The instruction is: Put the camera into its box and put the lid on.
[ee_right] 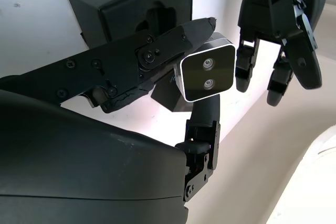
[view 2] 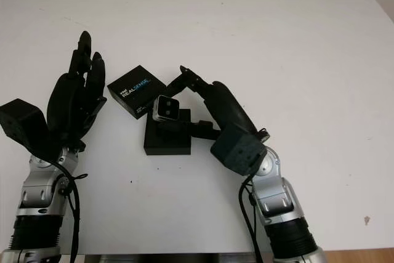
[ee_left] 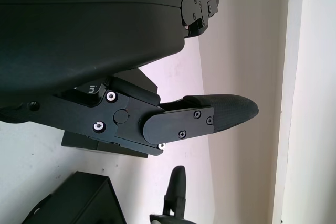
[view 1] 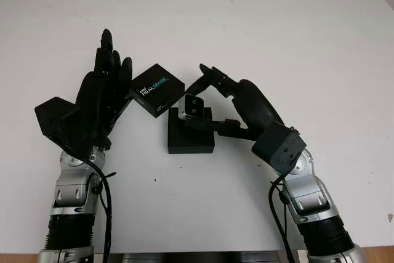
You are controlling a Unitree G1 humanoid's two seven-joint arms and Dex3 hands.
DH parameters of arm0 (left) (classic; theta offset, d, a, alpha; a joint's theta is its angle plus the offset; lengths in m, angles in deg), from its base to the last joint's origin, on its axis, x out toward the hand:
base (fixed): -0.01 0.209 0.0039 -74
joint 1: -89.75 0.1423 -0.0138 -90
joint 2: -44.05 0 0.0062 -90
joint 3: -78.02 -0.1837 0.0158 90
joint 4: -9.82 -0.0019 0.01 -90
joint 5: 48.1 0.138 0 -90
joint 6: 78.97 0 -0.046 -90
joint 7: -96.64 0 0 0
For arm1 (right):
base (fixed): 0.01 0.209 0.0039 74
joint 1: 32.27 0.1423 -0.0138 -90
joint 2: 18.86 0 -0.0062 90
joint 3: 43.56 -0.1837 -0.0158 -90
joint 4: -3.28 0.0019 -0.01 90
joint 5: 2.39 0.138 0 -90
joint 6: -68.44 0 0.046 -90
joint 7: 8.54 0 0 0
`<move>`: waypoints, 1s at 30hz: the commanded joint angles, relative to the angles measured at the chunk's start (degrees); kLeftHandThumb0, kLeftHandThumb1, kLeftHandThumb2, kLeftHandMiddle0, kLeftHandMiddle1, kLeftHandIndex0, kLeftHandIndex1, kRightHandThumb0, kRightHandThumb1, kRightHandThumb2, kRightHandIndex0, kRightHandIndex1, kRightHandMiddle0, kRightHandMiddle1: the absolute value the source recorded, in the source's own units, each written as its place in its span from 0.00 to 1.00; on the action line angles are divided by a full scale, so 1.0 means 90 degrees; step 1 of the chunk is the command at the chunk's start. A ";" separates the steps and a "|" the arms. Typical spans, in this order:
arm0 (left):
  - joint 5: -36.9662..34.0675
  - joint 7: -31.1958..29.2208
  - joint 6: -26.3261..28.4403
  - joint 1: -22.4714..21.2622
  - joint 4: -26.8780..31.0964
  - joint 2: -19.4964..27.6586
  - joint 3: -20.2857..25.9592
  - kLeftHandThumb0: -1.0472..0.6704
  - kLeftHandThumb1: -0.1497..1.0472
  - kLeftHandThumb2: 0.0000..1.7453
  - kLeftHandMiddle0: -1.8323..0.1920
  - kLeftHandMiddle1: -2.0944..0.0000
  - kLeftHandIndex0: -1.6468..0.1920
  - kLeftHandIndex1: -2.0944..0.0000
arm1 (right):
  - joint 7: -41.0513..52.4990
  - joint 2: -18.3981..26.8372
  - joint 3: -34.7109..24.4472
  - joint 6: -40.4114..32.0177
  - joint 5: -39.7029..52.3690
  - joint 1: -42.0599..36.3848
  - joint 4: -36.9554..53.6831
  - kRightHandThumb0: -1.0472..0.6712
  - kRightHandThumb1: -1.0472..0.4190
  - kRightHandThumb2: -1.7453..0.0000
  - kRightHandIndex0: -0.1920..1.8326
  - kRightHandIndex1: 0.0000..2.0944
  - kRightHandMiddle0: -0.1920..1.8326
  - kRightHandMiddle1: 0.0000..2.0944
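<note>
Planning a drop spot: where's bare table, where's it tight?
Bare white table beyond both hands and off to the right of the right hand, which holds the small silver camera over the black open box base. Crowded centre: black REALSENSE-printed lid sits between that and the open left hand.

Head stereo pair overlooks the table (view 1: 308, 41); wrist cameras sit close.

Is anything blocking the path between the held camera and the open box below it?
Nothing visible does. The right hand holds the small silver camera just above the open black box. The black lid printed REALSENSE lies beside the box, by the open left hand.
</note>
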 commanded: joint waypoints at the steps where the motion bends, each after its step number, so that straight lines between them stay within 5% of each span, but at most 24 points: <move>1: -0.0012 -0.0007 -0.0037 0.0099 0.0180 -0.0005 -0.0020 0.21 1.00 0.32 1.00 1.00 1.00 1.00 | -0.0040 -0.0038 0.0029 0.0056 -0.0033 -0.0084 -0.0012 0.35 0.06 0.97 0.18 0.03 0.28 0.74; 30: 0.0006 0.0088 0.0076 0.0097 0.0259 -0.0089 -0.0055 0.21 1.00 0.31 1.00 1.00 1.00 1.00 | 0.0017 0.0063 0.0149 -0.0976 -0.0723 -0.0442 0.0628 0.39 0.06 0.97 0.20 0.03 0.24 0.77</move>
